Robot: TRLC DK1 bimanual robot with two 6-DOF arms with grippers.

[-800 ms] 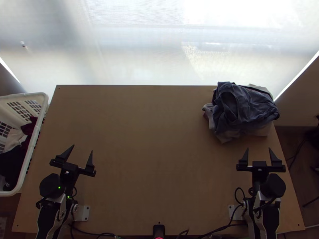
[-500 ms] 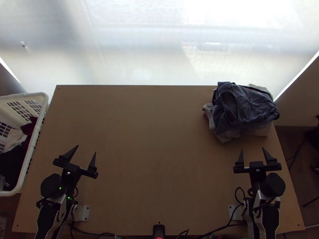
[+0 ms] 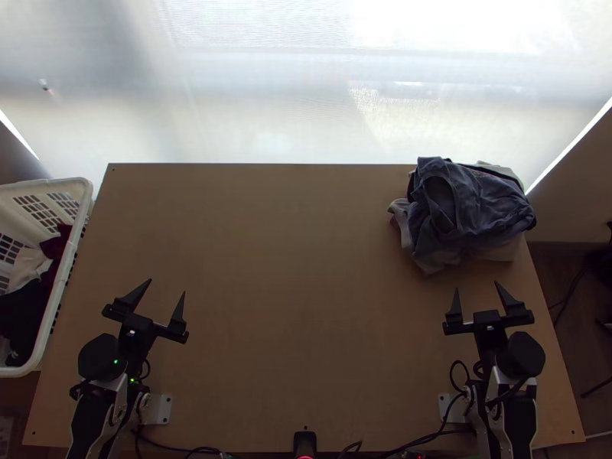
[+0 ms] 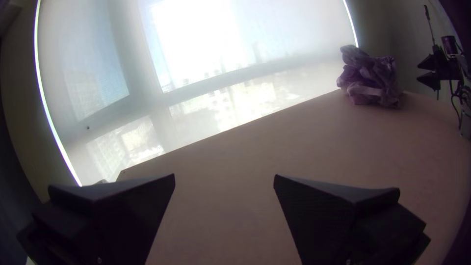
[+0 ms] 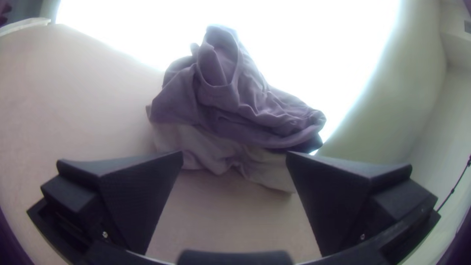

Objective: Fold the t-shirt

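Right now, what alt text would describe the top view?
A crumpled pile of clothes, blue-grey on top, lies on the far right of a wooden table. The left gripper and right gripper hover open and empty near the front; a white laundry basket stands at the left.

matt wooden table (image 3: 306, 306), wrinkled soft cloth pile (image 3: 474, 206), white plastic basket (image 3: 57, 321)

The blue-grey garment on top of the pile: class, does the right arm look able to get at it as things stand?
Probably yes: the right gripper stands open, pointing towards the blue-grey garment, and nothing visible blocks the way between them.
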